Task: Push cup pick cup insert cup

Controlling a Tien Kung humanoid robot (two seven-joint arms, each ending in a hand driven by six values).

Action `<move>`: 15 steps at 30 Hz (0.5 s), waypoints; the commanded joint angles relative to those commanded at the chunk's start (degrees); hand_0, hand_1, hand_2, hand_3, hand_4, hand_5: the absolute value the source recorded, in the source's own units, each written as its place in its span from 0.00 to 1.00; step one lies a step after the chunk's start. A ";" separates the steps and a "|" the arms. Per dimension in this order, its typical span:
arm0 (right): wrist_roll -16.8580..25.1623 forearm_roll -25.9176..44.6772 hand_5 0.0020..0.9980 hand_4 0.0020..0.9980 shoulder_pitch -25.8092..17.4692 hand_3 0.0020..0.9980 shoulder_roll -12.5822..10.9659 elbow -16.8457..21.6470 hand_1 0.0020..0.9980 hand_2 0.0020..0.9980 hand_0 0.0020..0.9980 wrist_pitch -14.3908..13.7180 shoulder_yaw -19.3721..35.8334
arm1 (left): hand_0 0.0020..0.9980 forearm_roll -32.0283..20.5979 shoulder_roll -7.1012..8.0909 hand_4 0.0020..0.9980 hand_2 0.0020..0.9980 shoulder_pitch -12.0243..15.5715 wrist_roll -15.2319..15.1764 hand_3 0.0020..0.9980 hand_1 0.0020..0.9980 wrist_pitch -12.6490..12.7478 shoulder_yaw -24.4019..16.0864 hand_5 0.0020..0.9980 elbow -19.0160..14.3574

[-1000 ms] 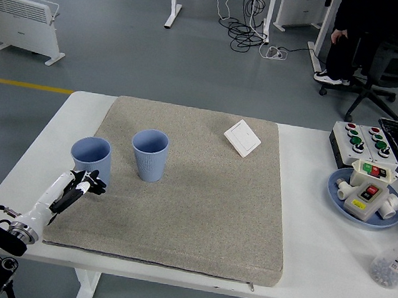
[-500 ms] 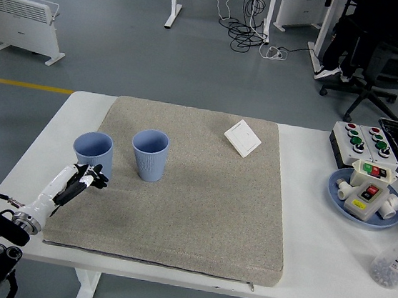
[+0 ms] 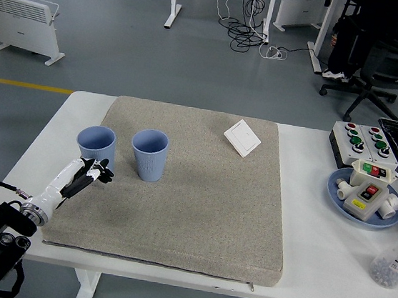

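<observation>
Two light blue cups stand upright on the grey mat (image 3: pixel 199 207). The left cup (image 3: pixel 96 144) is near the mat's left edge, and the right cup (image 3: pixel 149 155) stands close beside it with a small gap between them. My left hand (image 3: pixel 92 173) comes in from the lower left and sits just below the left cup's base, touching or nearly touching it. Its fingers are stretched forward and hold nothing. The right arm does not show.
A white switch plate (image 3: pixel 242 138) lies at the mat's far right. To the right of the mat are a button box (image 3: pixel 364 141), a blue plate (image 3: pixel 339 195) with parts, and a bottle (image 3: pixel 396 259). A person sits far behind on a chair (image 3: pixel 388 66).
The left hand has pushed forward and to the right. The left cup slid up and to the right, closer to the right cup.
</observation>
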 joint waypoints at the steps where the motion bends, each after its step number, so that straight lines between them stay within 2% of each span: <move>1: 0.01 0.02 0.48 0.12 0.04 0.57 0.00 0.00 0.68 0.67 0.77 0.00 -0.04 | 0.73 0.24 -0.33 0.59 0.51 -1.09 -0.09 0.47 0.55 -0.03 -0.04 1.00 1.51; 3: 0.01 0.05 0.48 0.12 0.06 0.57 0.00 0.00 0.68 0.67 0.77 0.00 -0.08 | 0.73 0.41 -0.61 0.58 0.51 -2.20 -0.17 0.47 0.55 -0.12 -0.03 1.00 3.27; 6: 0.01 0.06 0.48 0.12 0.06 0.57 0.00 0.00 0.68 0.67 0.77 0.00 -0.09 | 0.73 0.43 -0.64 0.58 0.51 -2.32 -0.18 0.47 0.55 -0.13 -0.03 1.00 3.50; 15: -0.02 0.09 0.48 0.12 0.05 0.57 -0.02 0.00 0.68 0.67 0.77 0.04 -0.33 | 0.75 0.57 -1.07 0.58 0.51 -5.61 -0.53 0.47 0.55 -0.53 0.62 1.00 7.00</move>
